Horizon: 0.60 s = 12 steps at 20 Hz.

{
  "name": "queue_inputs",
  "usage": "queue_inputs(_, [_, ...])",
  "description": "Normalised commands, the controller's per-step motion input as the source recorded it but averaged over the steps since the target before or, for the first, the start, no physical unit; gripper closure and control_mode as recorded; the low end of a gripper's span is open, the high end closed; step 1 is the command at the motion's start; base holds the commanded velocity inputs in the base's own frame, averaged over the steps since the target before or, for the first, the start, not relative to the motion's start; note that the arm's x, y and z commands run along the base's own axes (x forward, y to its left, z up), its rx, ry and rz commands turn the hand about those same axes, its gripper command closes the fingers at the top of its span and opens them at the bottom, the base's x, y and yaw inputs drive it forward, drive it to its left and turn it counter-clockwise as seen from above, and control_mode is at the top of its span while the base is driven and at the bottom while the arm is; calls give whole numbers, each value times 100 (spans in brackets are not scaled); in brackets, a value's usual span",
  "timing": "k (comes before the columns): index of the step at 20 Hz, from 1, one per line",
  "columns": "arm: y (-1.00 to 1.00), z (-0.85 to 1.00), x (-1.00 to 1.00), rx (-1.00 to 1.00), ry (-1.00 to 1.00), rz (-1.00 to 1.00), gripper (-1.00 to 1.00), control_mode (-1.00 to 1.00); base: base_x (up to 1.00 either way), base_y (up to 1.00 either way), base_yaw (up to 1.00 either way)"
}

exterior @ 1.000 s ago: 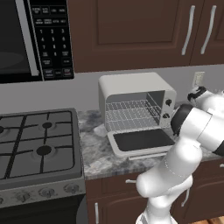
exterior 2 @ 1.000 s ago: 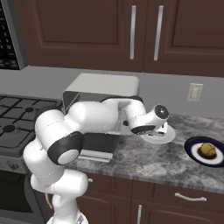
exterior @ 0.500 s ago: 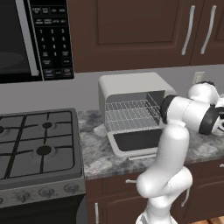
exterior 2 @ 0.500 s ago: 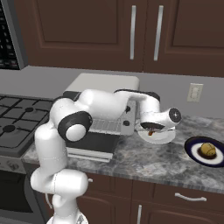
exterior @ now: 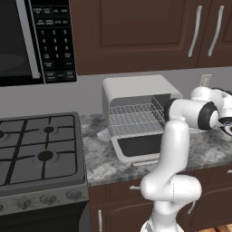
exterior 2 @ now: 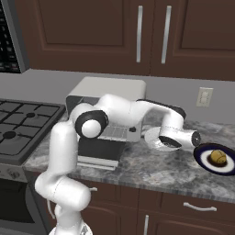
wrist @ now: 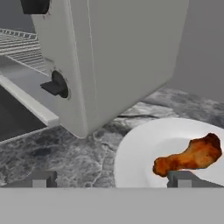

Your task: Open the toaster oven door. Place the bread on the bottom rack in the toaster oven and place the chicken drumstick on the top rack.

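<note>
A white robot arm has swung farther right along the granite counter (exterior 2: 151,165) than half a second ago, its hand now low over a white plate (wrist: 148,144) beside the toaster oven (exterior: 136,90); a second ago the hand was still close against the oven's right side; the oven, its lowered toaster oven door (exterior: 136,147) and the dark plate (exterior 2: 202,158) have not moved. The hand view alone shows the chicken drumstick (wrist: 190,156) lying on the white plate, just right of the oven's side wall, with a dark knob (wrist: 56,84) nearby; the right base view alone shows a round browned piece of food (exterior 2: 217,157) on the dark plate at far right; the left base view alone looks into the open oven at the top rack (exterior: 133,110) and bottom rack (exterior: 136,127), both bare. The drumstick's long axis runs from lower left to upper right in the hand view, thick end upper right. The gripper (wrist: 111,179) is spread wide, holding nothing, one fingertip (wrist: 183,178) overlapping the drumstick's narrow end in the picture.
</note>
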Motion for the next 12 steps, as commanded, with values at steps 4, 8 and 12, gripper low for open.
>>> queue_inputs(4, [7,-5,21,0,-24,9,-100,-100,0,0,0])
queue_inputs(8, [19,-4,1,-1,-15,2,-100,-100,0,0,0])
queue_inputs(12, [62,8,0,-12,0,0,-100,-100,0,0,0])
